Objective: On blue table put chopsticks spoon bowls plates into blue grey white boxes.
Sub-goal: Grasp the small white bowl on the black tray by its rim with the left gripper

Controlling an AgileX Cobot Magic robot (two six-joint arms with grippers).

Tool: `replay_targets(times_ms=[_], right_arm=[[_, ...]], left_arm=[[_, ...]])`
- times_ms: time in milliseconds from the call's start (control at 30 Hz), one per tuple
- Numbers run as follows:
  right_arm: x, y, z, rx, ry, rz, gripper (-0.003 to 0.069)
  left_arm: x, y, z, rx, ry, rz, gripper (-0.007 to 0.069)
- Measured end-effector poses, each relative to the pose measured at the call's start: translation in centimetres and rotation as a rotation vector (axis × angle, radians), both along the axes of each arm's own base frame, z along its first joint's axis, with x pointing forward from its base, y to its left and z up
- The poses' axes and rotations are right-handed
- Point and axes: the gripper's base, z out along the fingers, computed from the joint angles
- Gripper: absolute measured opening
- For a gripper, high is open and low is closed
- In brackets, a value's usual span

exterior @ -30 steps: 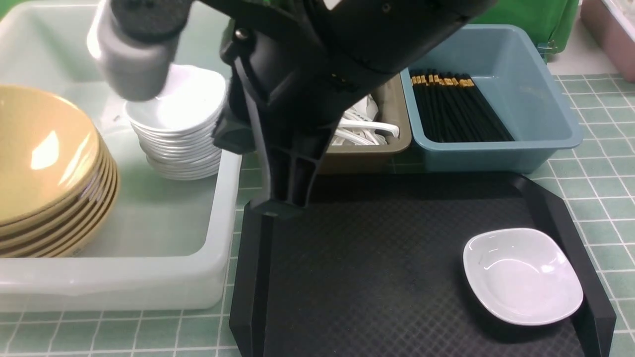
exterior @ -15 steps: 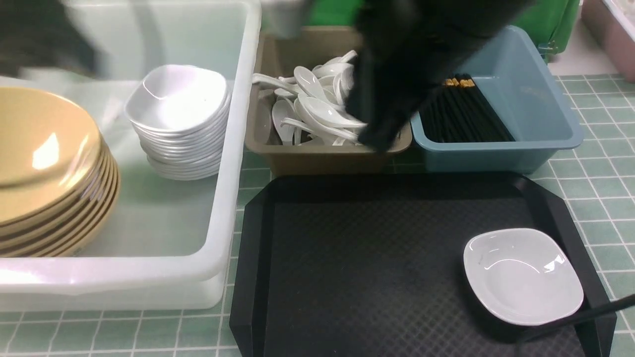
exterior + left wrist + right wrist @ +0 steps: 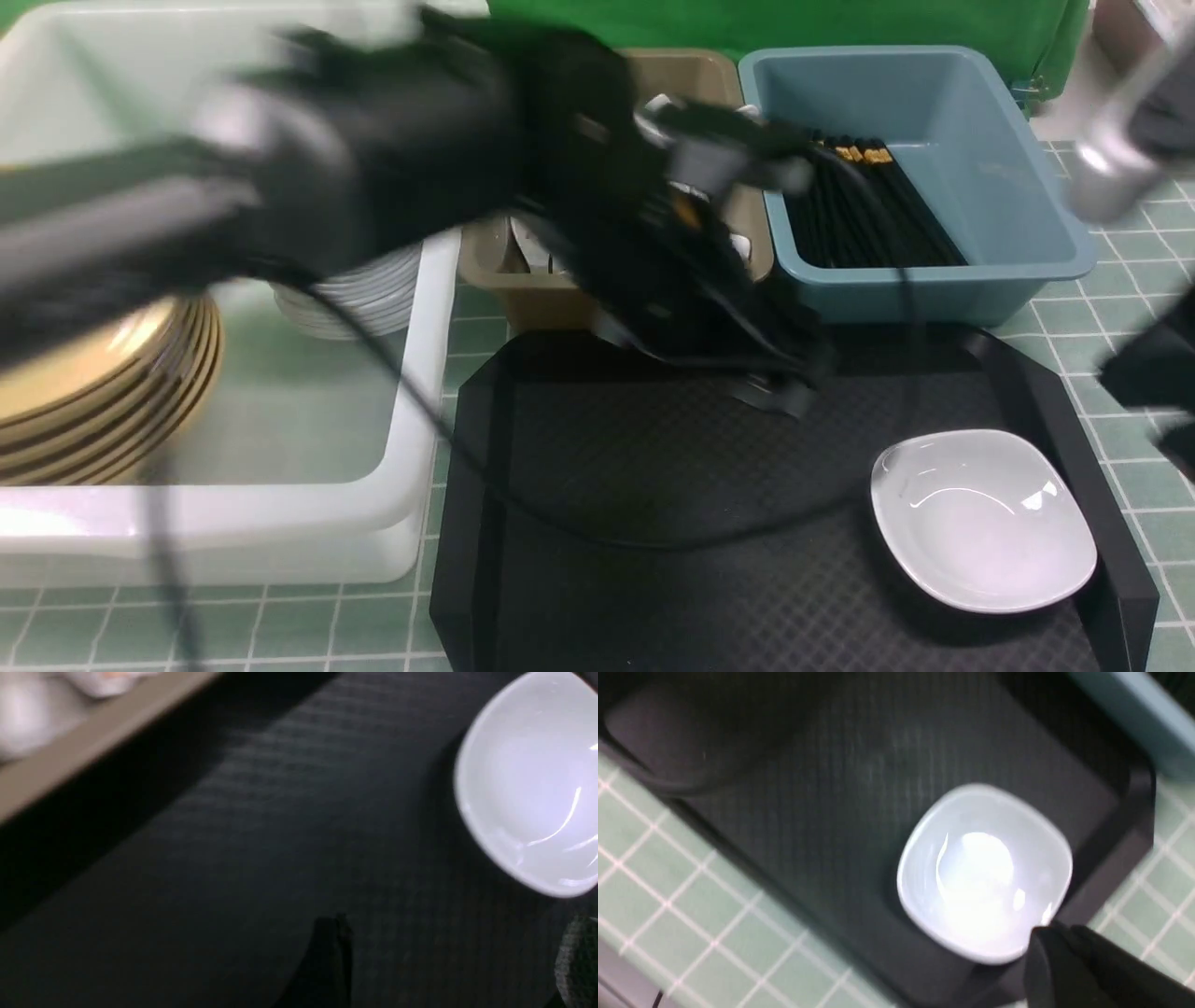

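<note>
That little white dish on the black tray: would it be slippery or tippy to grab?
Probably slippery: the white dish shines with glossy highlights. Its low, wide shape suggests it won't roll or tip easily on the black tray.

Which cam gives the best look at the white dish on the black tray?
Front view: the dish is whole and sharp, in the near right corner of the tray. Right wrist view shows it nearly whole, but blurred with glare. Left wrist view crops it at the frame edge.

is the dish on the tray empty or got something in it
Empty: the dish sits upright on the tray, glossy inside bare in all views.
</note>
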Motion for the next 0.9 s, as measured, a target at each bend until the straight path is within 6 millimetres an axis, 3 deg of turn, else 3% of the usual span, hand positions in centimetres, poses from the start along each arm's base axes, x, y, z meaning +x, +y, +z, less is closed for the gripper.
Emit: replay_targets(times_ms=[200, 333, 567, 767, 900], right_arm=[[-3.1, -1.6, -0.9, 0.015, -0.019, -0.008, 0.0055], [-3.6, -1.9, -0.8, 0.013, -0.03, -0.011, 0.0059], [-3.6, -2.0, -0.8, 0.014, -0.031, -0.016, 0.0064], [-3.6, -2.0, -0.9, 0.014, -0.031, -0.016, 0.0065], [-3.5, -1.9, -0.9, 0.016, -0.035, -0.015, 0.0065]], left_arm=[[1.0, -5.4, -3.8, -0.011, 0.034, -0.068, 0.0561], [1.5, -8.1, -6.3, 0.0, 0.05, -0.095, 0.0561], [1.9, -10.6, -10.2, 0.009, 0.105, -0.109, 0.0554], [1.9, -10.9, -10.6, -0.006, 0.119, -0.103, 0.0386], [1.9, -10.8, -10.7, 0.014, 0.123, -0.111, 0.0113]])
